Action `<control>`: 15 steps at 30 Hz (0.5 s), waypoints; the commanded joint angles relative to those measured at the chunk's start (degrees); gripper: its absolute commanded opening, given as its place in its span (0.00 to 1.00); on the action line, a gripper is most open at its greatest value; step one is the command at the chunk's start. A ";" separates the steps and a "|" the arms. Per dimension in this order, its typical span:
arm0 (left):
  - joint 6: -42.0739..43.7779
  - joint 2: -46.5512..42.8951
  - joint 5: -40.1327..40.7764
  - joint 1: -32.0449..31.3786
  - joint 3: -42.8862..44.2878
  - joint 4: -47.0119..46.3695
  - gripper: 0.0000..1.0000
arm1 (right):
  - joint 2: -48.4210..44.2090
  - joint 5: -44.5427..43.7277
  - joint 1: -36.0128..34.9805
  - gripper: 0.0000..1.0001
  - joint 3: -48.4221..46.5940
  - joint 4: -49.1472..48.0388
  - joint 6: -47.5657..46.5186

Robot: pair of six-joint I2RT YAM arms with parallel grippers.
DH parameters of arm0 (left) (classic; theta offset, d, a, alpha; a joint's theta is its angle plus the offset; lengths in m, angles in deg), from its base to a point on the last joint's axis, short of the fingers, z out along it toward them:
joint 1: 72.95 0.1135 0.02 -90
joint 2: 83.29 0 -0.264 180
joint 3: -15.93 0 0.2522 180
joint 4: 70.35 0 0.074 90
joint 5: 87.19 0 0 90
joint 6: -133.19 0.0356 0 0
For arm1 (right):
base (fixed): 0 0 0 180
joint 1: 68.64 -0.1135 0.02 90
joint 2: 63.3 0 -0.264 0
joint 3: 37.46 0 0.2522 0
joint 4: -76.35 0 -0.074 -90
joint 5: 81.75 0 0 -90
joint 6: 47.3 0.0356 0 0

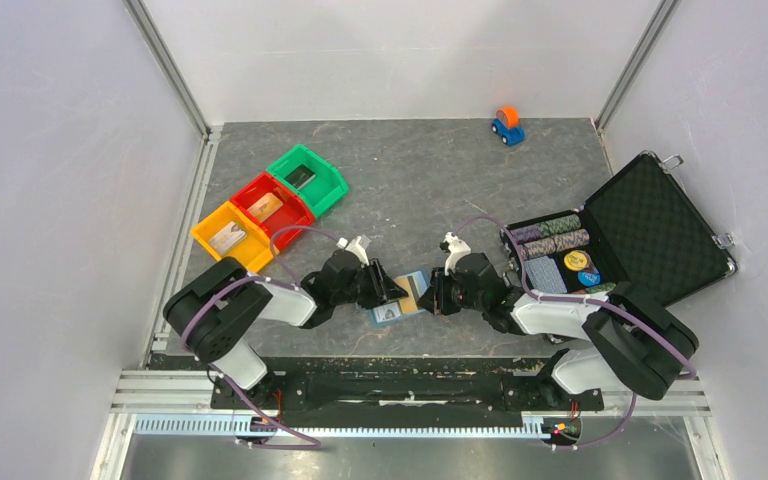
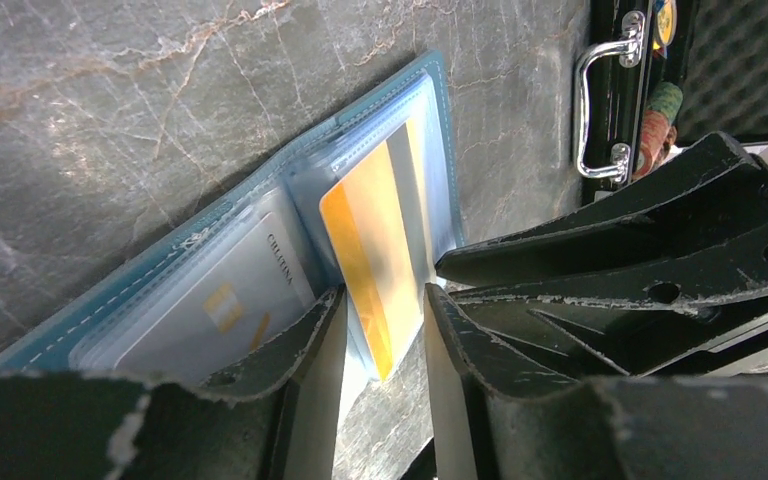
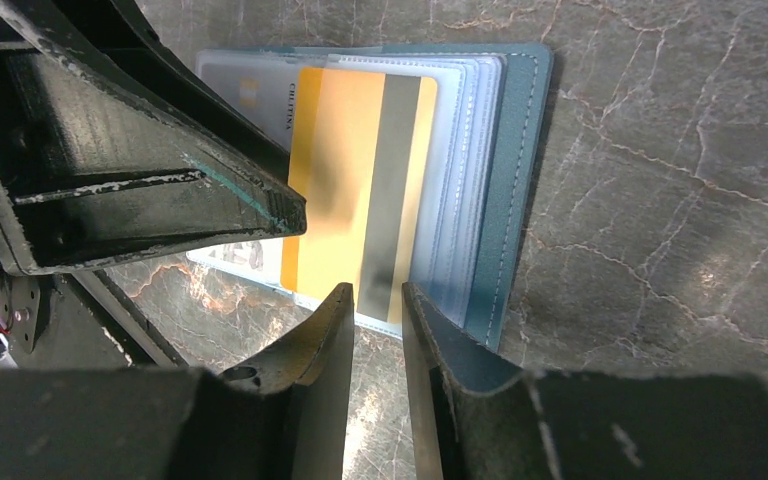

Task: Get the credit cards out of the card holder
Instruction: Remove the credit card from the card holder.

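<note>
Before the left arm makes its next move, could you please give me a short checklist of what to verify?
1. Card holder lying open, pockets facing up: ok.
2. Gold card exposed and reachable in its sleeve: ok.
3. Left gripper lined up on the gold card, jaws apart around its near end: ok.
4. Left gripper clamped on the gold card: not ok, a gap shows on each side.
5. Right gripper pinning the card holder: cannot tell; its jaws stand narrow at the sleeves' edge.
6. White card seated in the other half: ok.
</note>
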State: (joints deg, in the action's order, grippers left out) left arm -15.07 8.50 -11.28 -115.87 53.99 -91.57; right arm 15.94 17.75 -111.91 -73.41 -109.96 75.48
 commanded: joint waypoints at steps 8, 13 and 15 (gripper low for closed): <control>-4.20 0.76 -2.25 -1.12 -0.47 -4.75 0.12 | 0.93 0.54 -0.05 0.27 1.42 3.09 0.29; -3.13 -1.03 -2.61 -1.12 -0.54 -2.07 0.02 | 0.53 -0.37 -0.07 0.26 1.01 4.38 -0.11; -2.76 -2.34 -1.82 -1.12 -0.91 -0.38 0.02 | 0.40 -0.84 -0.06 0.26 1.01 4.83 -0.28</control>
State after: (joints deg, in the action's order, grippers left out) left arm -17.65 8.74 -11.43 -115.91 53.31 -93.27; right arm 15.94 17.86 -111.91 -73.35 -109.90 75.72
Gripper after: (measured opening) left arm 0.043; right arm 0.262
